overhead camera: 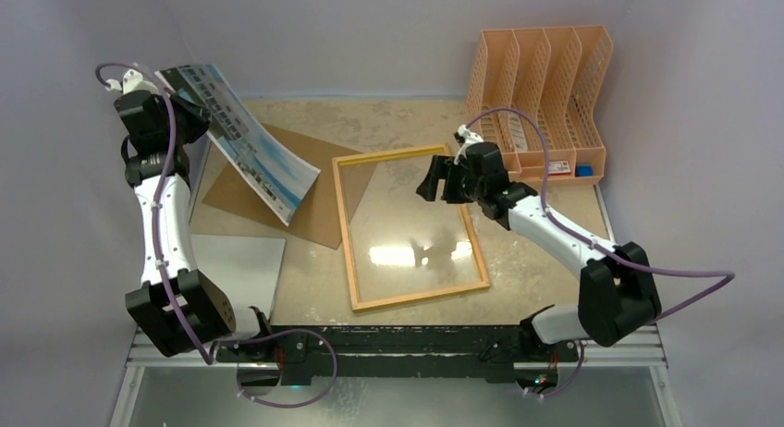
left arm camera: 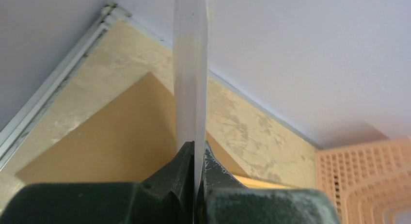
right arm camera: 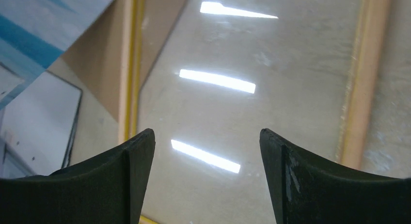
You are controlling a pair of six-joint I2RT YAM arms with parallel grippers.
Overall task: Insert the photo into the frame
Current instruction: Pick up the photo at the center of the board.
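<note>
Photo (overhead camera: 248,150) is sitting clenched in the left gripper (left arm camera: 195,153), raised at upper left beside the wall and slanting down over the board (overhead camera: 324,214). The right gripper (right arm camera: 207,141), jaws spread and grasping nothing, is hovering over the frame (overhead camera: 345,233), which is lying flat at centre on the mottled table (overhead camera: 314,279). The rack (overhead camera: 541,76) is standing at upper right.
</note>
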